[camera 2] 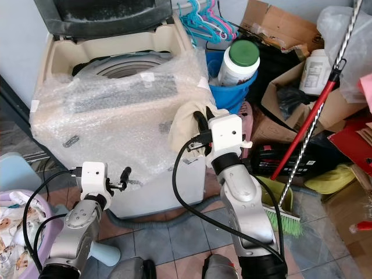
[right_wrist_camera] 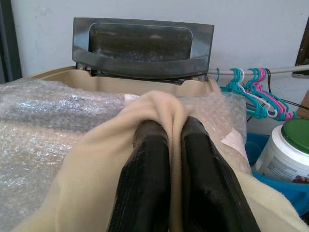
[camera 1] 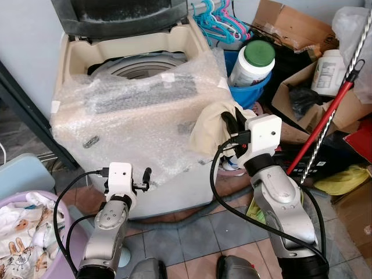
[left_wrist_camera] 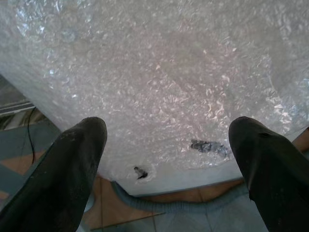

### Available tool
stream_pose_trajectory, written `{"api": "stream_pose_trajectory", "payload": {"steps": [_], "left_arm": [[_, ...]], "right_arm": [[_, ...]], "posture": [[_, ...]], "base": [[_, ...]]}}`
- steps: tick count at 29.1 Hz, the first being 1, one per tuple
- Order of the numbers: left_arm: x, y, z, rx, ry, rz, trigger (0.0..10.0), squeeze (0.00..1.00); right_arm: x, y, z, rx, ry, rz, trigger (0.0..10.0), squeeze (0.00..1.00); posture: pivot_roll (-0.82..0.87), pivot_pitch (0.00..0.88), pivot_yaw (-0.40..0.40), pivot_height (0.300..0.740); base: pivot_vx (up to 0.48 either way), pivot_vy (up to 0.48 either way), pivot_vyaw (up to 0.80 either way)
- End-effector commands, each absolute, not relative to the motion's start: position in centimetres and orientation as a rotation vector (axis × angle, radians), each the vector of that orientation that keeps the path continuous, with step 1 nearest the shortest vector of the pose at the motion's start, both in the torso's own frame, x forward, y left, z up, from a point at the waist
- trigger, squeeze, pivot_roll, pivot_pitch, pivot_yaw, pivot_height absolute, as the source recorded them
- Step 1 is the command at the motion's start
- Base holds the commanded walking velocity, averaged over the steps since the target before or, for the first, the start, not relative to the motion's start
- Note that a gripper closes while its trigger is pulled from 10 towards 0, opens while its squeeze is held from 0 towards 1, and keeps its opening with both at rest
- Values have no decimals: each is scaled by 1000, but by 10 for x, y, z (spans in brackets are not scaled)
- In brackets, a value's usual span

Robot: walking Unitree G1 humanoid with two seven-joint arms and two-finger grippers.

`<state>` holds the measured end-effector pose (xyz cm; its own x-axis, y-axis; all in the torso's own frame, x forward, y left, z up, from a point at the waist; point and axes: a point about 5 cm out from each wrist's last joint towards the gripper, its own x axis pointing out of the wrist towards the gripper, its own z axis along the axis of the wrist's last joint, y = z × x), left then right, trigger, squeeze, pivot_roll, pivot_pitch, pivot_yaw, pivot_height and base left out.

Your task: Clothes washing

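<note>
Taking the washing machine as the landmark, the scene is reading from its left side across to its right. Down to the left of the machine, a lilac laundry basket is sitting on the tiled floor, holding crumpled white printed clothes that are probably waiting their turn. Just in front of the machine's lower front panel, the left gripper is moving with its fingers spread wide and nothing between them.

The machine itself is wrapped in bubble wrap, likely to shield the casing, and its dark lid is standing raised at the back, leaving the drum opening exposed; nothing can be made out inside it.

At the machine's front right corner, the right gripper is pinching a fold of a cream cloth between its pressed-together fingers, holding the garment up against the wrapped corner, seemingly on its way up toward the drum.

Further right of the machine, a blue bucket is holding a white jar with a green lid, with teal and pink hangers behind it and a red-handled broom leaning among cardboard boxes.
</note>
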<state>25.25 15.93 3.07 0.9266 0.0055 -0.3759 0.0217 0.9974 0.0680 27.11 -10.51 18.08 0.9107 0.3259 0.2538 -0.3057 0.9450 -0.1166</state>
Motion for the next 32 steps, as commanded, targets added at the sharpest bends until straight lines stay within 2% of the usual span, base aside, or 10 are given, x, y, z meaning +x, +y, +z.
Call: {"api": "stream_pose_trajectory", "payload": {"steps": [1, 4, 5, 10, 15, 19, 21, 27, 32], "left_arm": [[237, 171, 10, 94, 531, 38, 10000, 0], [226, 178, -2, 62, 630, 59, 10000, 0], [218, 188, -8, 69, 670, 69, 10000, 0], [210, 203, -18, 112, 721, 35, 10000, 0], [210, 204, -21, 139, 736, 35, 10000, 0], [208, 208, -24, 102, 734, 74, 10000, 0], [207, 209, -26, 86, 747, 72, 10000, 0], [207, 210, -26, 95, 739, 63, 10000, 0], [208, 211, -27, 98, 738, 61, 10000, 0]], "right_arm": [[265, -104, 188, -81, -318, 325, 10000, 0], [262, -105, 182, -87, -305, 313, 10000, 0], [259, -107, 177, -86, -288, 291, 10000, 0], [261, -107, 175, -81, -279, 263, 10000, 0], [272, -107, 189, -107, -342, 257, 10000, 0], [289, -108, 235, -140, -502, 249, 10000, 0], [293, -107, 242, -135, -521, 257, 10000, 0], [296, -102, 245, -148, -541, 296, 10000, 0], [294, -96, 241, -139, -529, 329, 10000, 0]], "posture": [[-121, 91, 72, 740], [-119, 80, 67, 740], [-117, 70, 65, 740], [-115, 50, 66, 740], [-112, 29, 73, 740], [-104, 28, 78, 740], [-98, 28, 77, 740], [-90, 33, 76, 740], [-95, 41, 80, 740]], "base": [[0, 0, 750], [0, 0, 752], [0, 0, 694], [0, 0, 90], [0, 0, 0], [0, 0, 0], [0, 0, 0], [231, 0, 0], [283, 0, 655]]}}
